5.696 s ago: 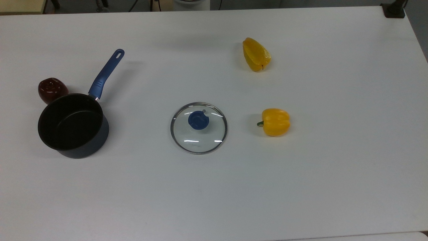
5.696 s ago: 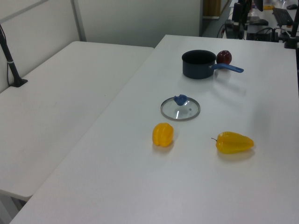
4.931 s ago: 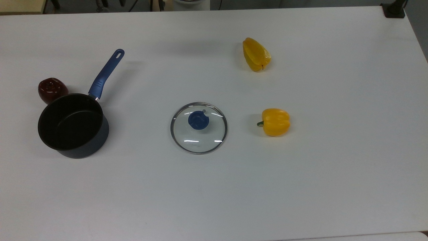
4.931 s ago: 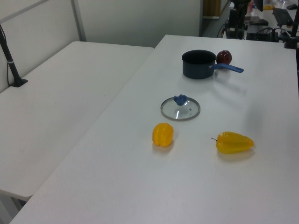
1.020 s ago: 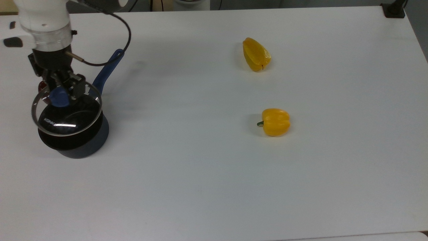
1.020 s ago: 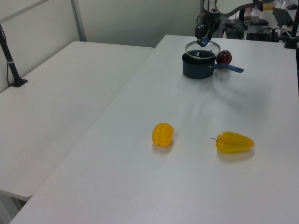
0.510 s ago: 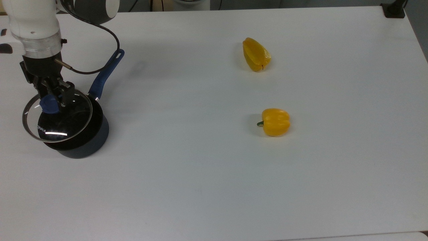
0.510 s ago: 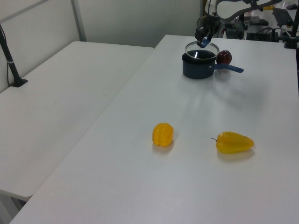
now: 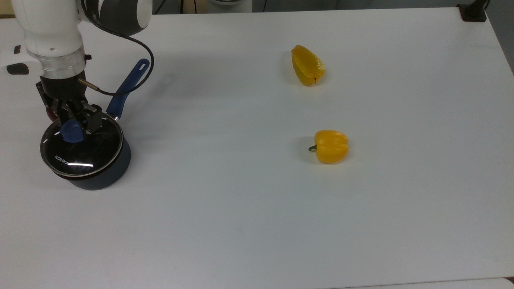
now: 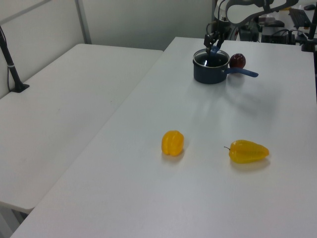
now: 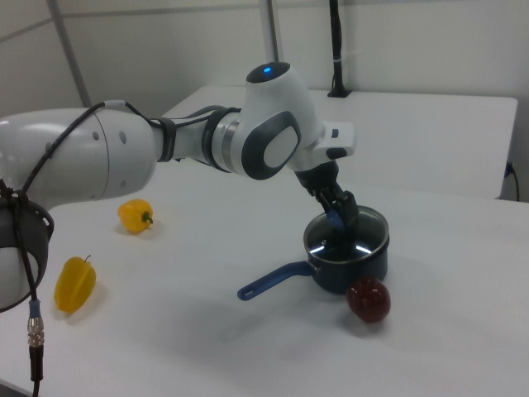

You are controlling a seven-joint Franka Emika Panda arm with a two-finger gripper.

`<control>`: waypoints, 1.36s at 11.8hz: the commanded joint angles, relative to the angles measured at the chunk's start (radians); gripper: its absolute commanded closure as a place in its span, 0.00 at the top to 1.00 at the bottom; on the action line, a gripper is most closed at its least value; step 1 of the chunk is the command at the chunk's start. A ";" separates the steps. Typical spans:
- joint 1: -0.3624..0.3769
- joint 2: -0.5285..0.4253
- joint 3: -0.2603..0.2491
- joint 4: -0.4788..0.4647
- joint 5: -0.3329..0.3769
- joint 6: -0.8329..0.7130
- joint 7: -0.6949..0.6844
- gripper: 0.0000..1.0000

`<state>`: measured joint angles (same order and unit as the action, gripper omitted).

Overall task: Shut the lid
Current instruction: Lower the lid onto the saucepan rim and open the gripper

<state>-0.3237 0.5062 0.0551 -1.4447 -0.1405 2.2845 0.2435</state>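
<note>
My gripper pinches the blue knob of the lid, fingers clamped on either side of it, and the lid sits on the rim of the dark saucepan near the top view's left edge of the white table. The saucepan's blue handle angles up toward the top view's right, and a dark red fruit lies just beside the saucepan in the right view. Two yellow peppers lie well apart from me on the top view's right.

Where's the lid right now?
At the top view's left, the lid sits on the dark saucepan, the gripper at its blue knob, beside the dark red fruit.
</note>
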 commanded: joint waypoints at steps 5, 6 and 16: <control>0.006 0.017 -0.003 0.006 0.022 0.047 -0.018 0.53; 0.006 0.017 -0.003 0.006 0.024 0.047 -0.018 0.70; 0.090 -0.113 -0.006 -0.003 -0.031 -0.161 -0.016 1.00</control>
<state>-0.2912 0.4812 0.0564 -1.4260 -0.1441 2.2600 0.2395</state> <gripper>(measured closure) 0.000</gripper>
